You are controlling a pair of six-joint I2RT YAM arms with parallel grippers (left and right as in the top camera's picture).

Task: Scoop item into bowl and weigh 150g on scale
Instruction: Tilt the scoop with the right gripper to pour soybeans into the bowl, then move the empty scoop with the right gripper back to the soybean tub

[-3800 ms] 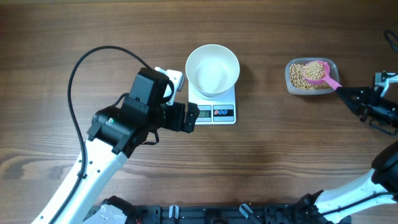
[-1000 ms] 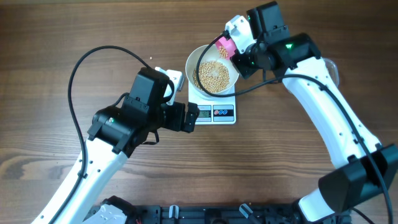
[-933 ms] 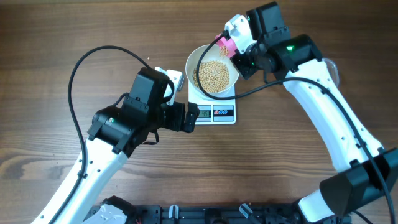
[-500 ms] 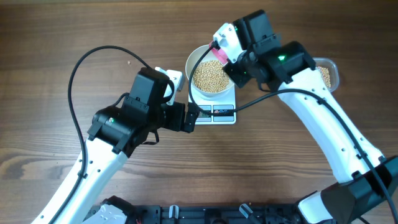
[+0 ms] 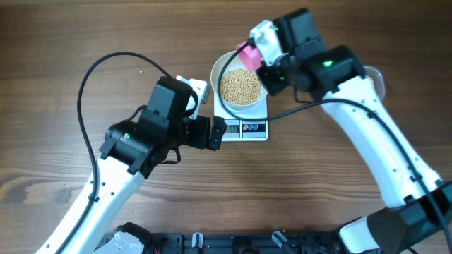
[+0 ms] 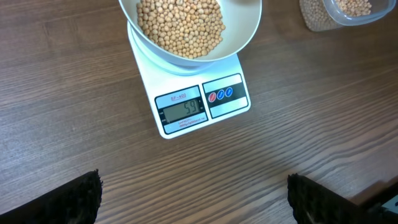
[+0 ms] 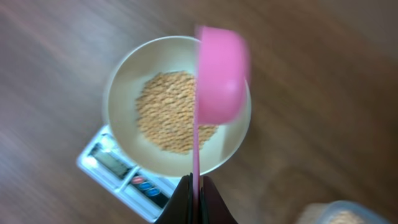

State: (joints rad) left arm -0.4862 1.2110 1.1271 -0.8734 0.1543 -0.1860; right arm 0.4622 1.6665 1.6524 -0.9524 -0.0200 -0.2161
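We see the right tool (image 7: 196, 190) pinched shut on the thin handle of a pink scoop (image 7: 221, 74). The scoop's cup is turned on its edge above the white bowl (image 5: 215, 77), a tilt that we judge is meant to let the load slide out into it. The bowl sits centred on the white kitchen scale (image 6: 186, 81), so whatever lands in it is weighed at once. The soybeans (image 6: 180, 25) lie in a heap at the bottom of the bowl.

The left tool (image 6: 193, 202) stands wide and holds nothing. It hangs over the wooden surface (image 5: 296, 183) just in front of the scale. We think it is parked there so that its camera faces the display (image 6: 181, 111), which shows two digits we cannot read with certainty. We take that as short of the target.

The clear plastic tub (image 6: 339, 9) with the remaining beans rests to the right of the scale, near enough for more trips.

We count one bowl, one scale with three buttons, one scoop, one tub and two tools. The beans are too many to count.
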